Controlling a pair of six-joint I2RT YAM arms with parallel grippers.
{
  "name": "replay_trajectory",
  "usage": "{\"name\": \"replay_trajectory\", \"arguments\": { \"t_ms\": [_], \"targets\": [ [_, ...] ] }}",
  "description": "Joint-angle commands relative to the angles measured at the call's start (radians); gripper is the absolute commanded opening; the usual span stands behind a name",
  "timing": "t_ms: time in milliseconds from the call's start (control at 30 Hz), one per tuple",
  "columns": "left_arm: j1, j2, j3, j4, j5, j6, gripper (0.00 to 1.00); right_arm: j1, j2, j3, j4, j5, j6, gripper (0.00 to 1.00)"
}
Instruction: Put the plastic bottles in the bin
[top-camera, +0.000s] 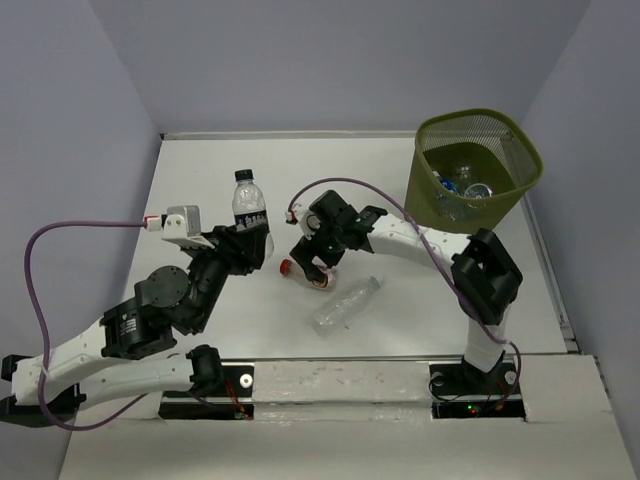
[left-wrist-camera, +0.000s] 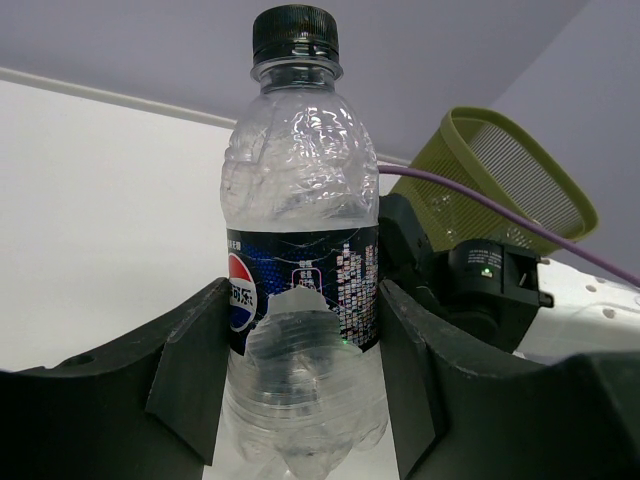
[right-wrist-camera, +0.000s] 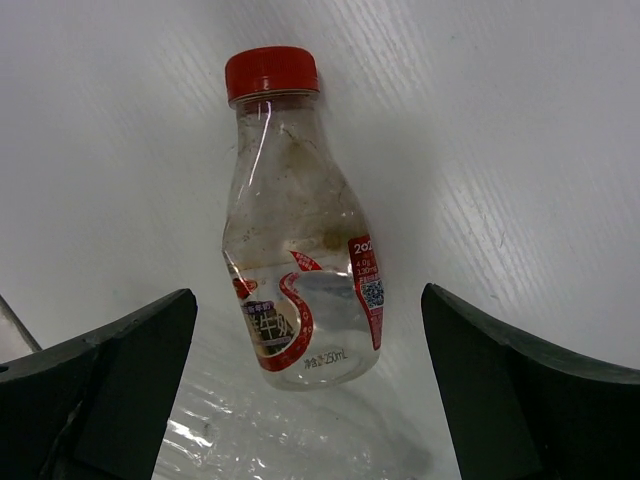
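My left gripper (top-camera: 256, 240) is shut on a clear bottle (top-camera: 250, 207) with a black cap and a dark blue label, and holds it upright above the table. In the left wrist view the fingers press both sides of that bottle (left-wrist-camera: 300, 250), at the gripper (left-wrist-camera: 300, 385). My right gripper (top-camera: 318, 262) is open just above a red-capped bottle (top-camera: 298, 271) that lies on the table. In the right wrist view this bottle (right-wrist-camera: 295, 230) lies between the spread jaws of the gripper (right-wrist-camera: 308, 300), untouched. A label-less clear bottle (top-camera: 345, 304) lies nearby. The olive mesh bin (top-camera: 510, 150) stands at the far right with several bottles inside.
The bin's rim also shows in the left wrist view (left-wrist-camera: 520, 165), behind the right arm (left-wrist-camera: 485, 280). Crinkled clear plastic (right-wrist-camera: 270, 440) lies at the bottom of the right wrist view. Grey walls enclose the white table (top-camera: 200, 170) on three sides.
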Motion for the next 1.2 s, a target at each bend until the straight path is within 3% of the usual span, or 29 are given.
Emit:
{"name": "replay_trajectory", "arguments": {
  "t_ms": [0, 267, 367, 433, 500, 600, 667, 700, 867, 1100, 1167],
  "targets": [
    [0.005, -0.027, 0.032, 0.009, -0.066, 0.014, 0.24, 0.005, 0.070, 0.085, -0.110, -0.040, -0.106, 1.00],
    [0.003, -0.049, 0.028, -0.002, -0.078, 0.011, 0.24, 0.005, 0.198, 0.165, -0.104, -0.034, -0.140, 0.99],
    [0.003, -0.050, 0.026, -0.004, -0.084, 0.010, 0.24, 0.005, 0.221, 0.183, -0.064, -0.017, -0.140, 0.94],
    [0.003, -0.052, 0.023, -0.002, -0.087, 0.008, 0.24, 0.005, 0.227, 0.188, -0.035, 0.010, -0.132, 0.82],
    [0.003, -0.052, 0.020, 0.000, -0.090, 0.006, 0.24, 0.005, 0.222, 0.182, 0.011, 0.029, -0.123, 0.57],
    [0.003, -0.046, 0.022, -0.004, -0.093, 0.007, 0.24, 0.005, 0.210, 0.188, 0.046, 0.058, -0.117, 0.38],
    [0.003, -0.043, 0.022, -0.004, -0.096, 0.006, 0.24, 0.005, 0.189, 0.183, 0.068, 0.082, -0.100, 0.32],
    [0.003, -0.044, 0.020, 0.001, -0.095, 0.005, 0.24, 0.005, 0.158, 0.180, 0.092, 0.104, -0.086, 0.26],
    [0.003, -0.034, 0.022, 0.010, -0.079, 0.005, 0.24, -0.008, -0.032, 0.162, 0.158, 0.217, -0.032, 0.14],
    [0.003, -0.003, 0.016, 0.073, -0.007, 0.008, 0.24, -0.125, -0.346, 0.151, 0.209, 0.383, 0.037, 0.08],
    [0.003, 0.029, 0.025, 0.091, 0.023, 0.014, 0.24, -0.220, -0.447, 0.154, 0.210, 0.406, 0.067, 0.08]
  ]
}}
